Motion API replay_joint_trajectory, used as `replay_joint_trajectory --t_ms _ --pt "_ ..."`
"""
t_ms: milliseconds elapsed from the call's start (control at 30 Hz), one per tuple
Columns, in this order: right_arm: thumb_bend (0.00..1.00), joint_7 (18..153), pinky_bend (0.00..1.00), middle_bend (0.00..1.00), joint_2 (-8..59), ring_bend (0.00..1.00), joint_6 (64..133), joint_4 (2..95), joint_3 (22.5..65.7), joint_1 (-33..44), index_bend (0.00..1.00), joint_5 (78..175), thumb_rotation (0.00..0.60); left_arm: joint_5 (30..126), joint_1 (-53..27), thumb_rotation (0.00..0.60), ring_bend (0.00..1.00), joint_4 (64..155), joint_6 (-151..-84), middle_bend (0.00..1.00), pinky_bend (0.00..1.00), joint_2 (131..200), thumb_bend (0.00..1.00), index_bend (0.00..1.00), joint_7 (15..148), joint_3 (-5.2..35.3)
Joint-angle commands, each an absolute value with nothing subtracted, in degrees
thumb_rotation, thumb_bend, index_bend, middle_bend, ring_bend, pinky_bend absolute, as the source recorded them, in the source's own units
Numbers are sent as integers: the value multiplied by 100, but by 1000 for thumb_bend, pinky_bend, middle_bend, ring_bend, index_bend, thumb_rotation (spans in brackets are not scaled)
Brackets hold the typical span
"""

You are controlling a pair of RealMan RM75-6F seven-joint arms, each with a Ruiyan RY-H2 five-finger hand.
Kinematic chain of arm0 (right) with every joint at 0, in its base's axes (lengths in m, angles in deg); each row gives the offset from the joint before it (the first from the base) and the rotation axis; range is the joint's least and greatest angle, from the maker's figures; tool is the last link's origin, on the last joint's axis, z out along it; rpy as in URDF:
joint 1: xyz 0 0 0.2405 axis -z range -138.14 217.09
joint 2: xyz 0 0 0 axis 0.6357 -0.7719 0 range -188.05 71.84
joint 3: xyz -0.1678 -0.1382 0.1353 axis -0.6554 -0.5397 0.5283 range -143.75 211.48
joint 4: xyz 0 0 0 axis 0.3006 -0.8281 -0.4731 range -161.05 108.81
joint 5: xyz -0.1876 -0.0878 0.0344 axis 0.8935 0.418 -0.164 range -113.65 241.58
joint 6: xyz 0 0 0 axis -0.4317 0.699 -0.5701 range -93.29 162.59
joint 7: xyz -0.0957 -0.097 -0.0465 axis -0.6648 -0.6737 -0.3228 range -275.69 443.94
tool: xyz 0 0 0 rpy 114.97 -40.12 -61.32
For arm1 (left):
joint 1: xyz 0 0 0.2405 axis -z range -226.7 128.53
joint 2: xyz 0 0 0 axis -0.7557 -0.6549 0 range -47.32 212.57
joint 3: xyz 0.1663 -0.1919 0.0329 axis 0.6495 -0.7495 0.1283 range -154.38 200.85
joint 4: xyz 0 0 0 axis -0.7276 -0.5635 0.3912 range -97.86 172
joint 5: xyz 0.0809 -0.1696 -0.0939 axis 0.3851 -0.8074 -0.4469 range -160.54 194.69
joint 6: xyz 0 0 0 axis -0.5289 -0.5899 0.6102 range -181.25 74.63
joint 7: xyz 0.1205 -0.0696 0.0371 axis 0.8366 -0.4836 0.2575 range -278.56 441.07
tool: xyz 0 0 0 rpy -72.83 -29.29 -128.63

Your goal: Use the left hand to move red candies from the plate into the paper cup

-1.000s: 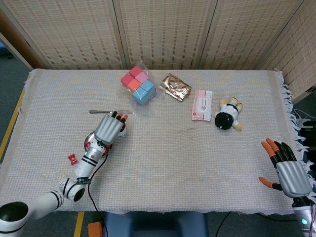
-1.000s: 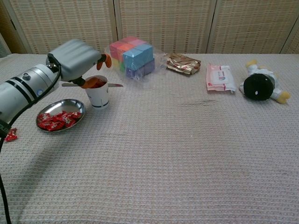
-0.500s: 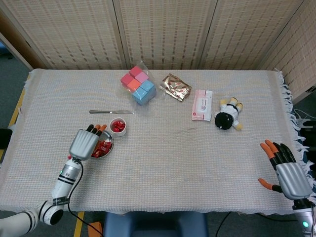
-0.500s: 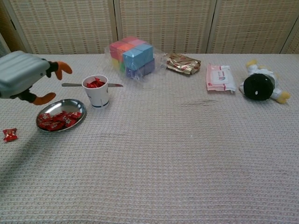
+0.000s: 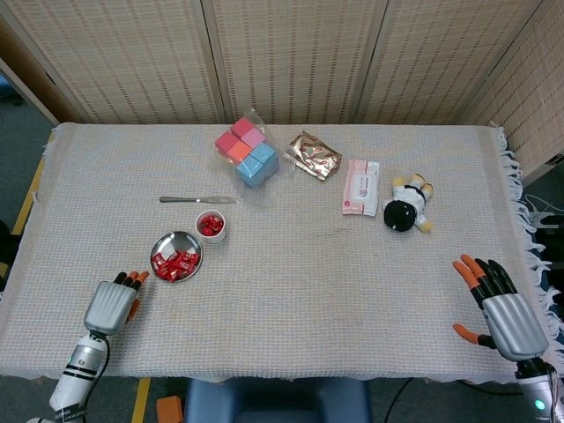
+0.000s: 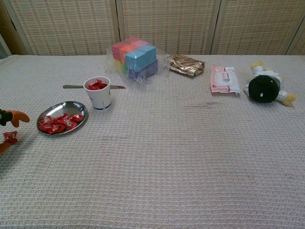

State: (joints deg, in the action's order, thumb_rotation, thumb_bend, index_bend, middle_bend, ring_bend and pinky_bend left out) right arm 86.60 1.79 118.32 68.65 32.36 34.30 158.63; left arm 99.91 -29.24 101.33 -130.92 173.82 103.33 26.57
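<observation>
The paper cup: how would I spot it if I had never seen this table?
Start at the bag of coloured blocks at the table's far side, then come toward the robot past the knife. The paper cup stands just beyond the metal plate: small, white, upright, with red candies inside.

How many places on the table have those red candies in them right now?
3. Some lie in the metal plate, some fill the paper cup, and one loose red candy sits on the cloth by the left robot hand. More may be hidden beneath it.
</observation>
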Motion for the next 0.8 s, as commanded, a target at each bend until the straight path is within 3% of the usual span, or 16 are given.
replay_joint_trajectory --t_ms 33,533,800 --pt "65 8677 0 0 170 0 11871 6861 3228 3451 0 15878 600 10029 -2933 600 338 9809 -13027 326 973 17572 390 236 10397 2597" --pt "64 8700 0 0 148 0 11883 6865 3219 3468 0 15864 600 9953 -2828 600 365 9044 -12549 369 976 17893 387 325 10571 2402" --pt "65 8678 0 0 156 0 11837 6871 3224 3449 0 15837 600 10047 -2831 600 485 8944 -12605 537 998 17909 389 451 10511 2361"
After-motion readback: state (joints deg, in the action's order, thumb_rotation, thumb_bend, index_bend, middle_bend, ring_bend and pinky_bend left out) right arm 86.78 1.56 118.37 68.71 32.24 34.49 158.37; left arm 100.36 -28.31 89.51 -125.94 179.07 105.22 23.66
